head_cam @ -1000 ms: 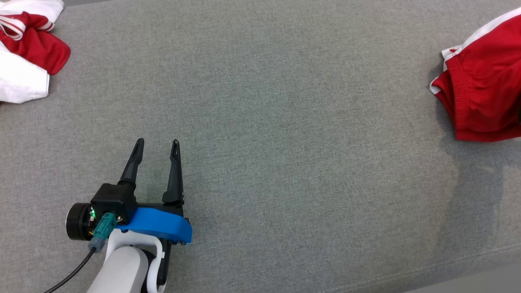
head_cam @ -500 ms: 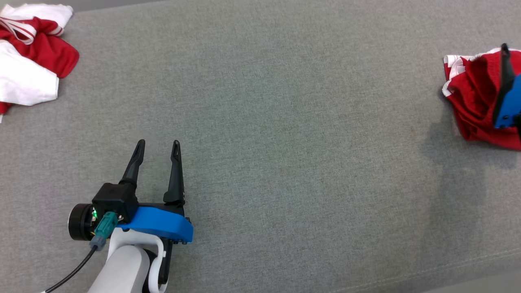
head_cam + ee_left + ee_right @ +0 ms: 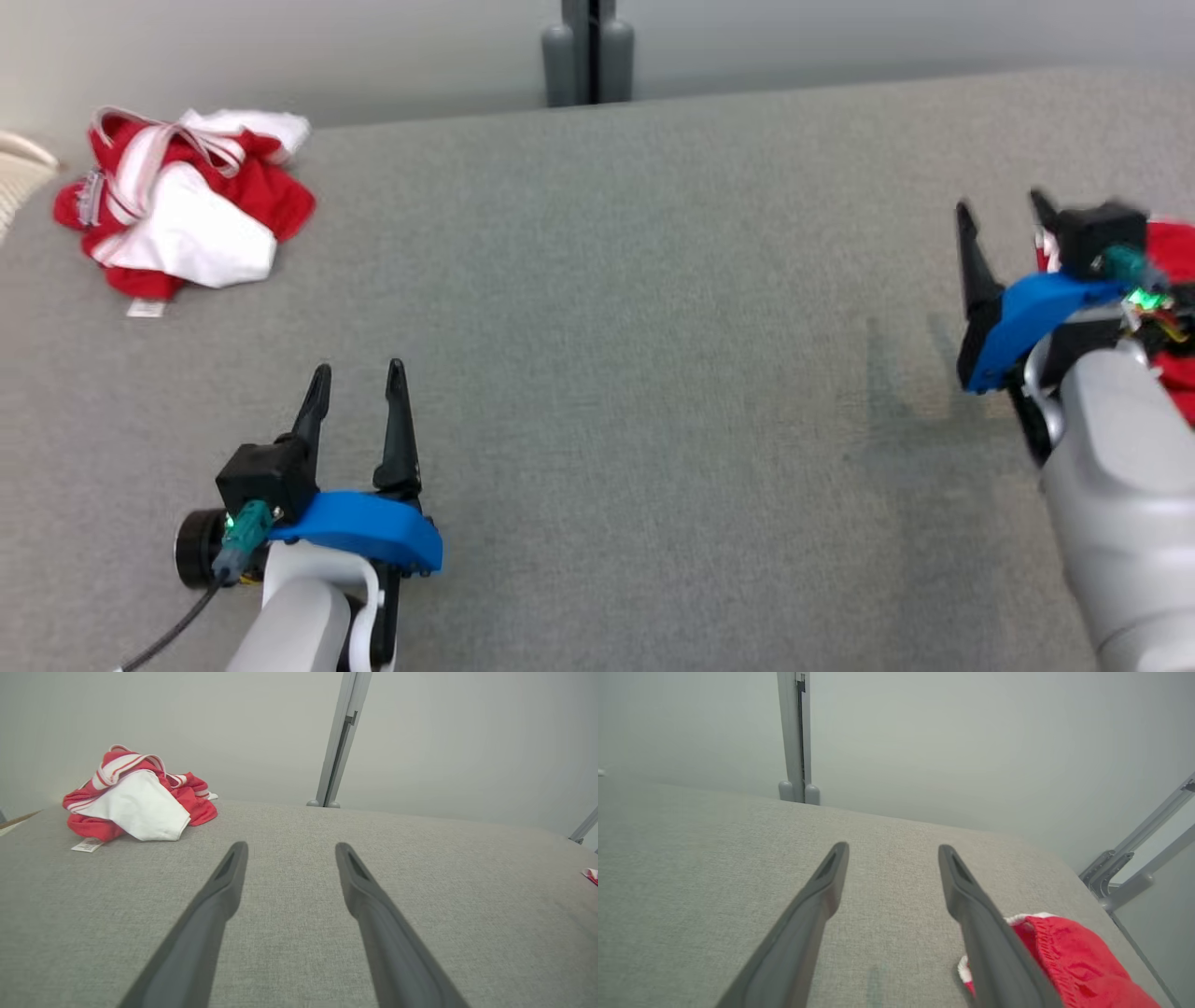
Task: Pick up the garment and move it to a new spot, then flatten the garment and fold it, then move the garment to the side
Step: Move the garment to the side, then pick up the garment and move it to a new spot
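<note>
The grey upholstered surface (image 3: 653,373) is carrying a crumpled red-and-white garment (image 3: 187,224) at ten o'clock, well apart from me. It is looking light, soft and limp, so I am judging a raised fold best to pinch. A red garment (image 3: 1069,961) is lying at three o'clock, just beside my right gripper (image 3: 1000,203). The right wrist view is showing its ribbed hem, which my forearm is hiding in the head view. My right and left gripper (image 3: 358,367) are both standing apart, empty.

Matt grey woven cloth, slightly rough, covers the work surface (image 3: 597,373). The red garment (image 3: 1064,956) at three o'clock looks soft knit (ribbed hem); the red-and-white heap (image 3: 187,215) at ten o'clock is smooth cloth.
</note>
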